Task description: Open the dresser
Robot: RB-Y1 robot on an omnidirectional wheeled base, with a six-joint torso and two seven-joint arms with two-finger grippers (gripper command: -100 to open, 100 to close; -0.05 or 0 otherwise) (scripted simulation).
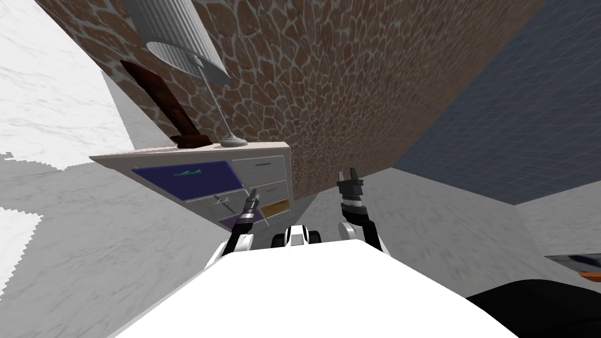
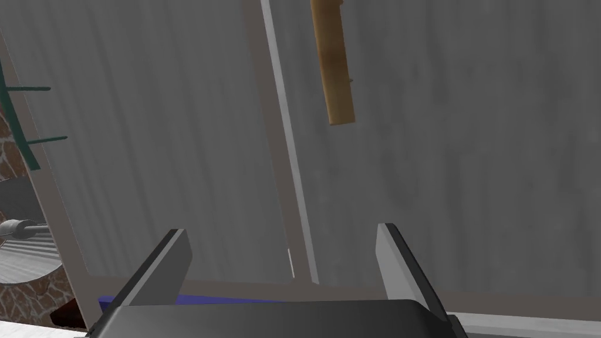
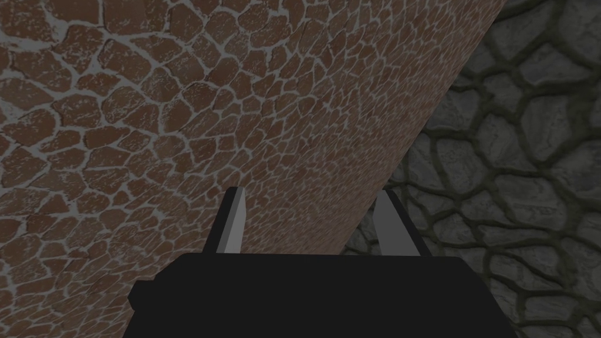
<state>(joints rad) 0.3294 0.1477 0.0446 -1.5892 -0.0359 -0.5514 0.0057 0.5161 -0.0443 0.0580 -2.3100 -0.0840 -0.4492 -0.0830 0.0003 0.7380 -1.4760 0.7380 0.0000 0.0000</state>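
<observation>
The dresser (image 1: pixel 258 170) stands against the stone wall, left of centre in the head view. It has a large blue drawer front (image 1: pixel 188 176), grey ones and a small tan one (image 1: pixel 276 208). My left gripper (image 1: pixel 253 196) is close in front of its lower drawers. In the left wrist view the left gripper (image 2: pixel 284 258) is open with nothing between its fingers. It faces two grey drawer fronts (image 2: pixel 164 135), with a tan handle (image 2: pixel 333 64) further ahead and a teal handle (image 2: pixel 23 117) off to one side. My right gripper (image 1: pixel 350 176) is raised before the wall, and its wrist view shows the right gripper (image 3: pixel 311 220) open and empty.
A lamp with a ribbed shade (image 1: pixel 176 41) and a dark brown object (image 1: pixel 176 111) stand on the dresser top. The brown stone wall (image 1: pixel 352 88) runs behind, meeting a dark blue-grey wall (image 1: pixel 528 117) on the right. Grey floor spreads around the dresser.
</observation>
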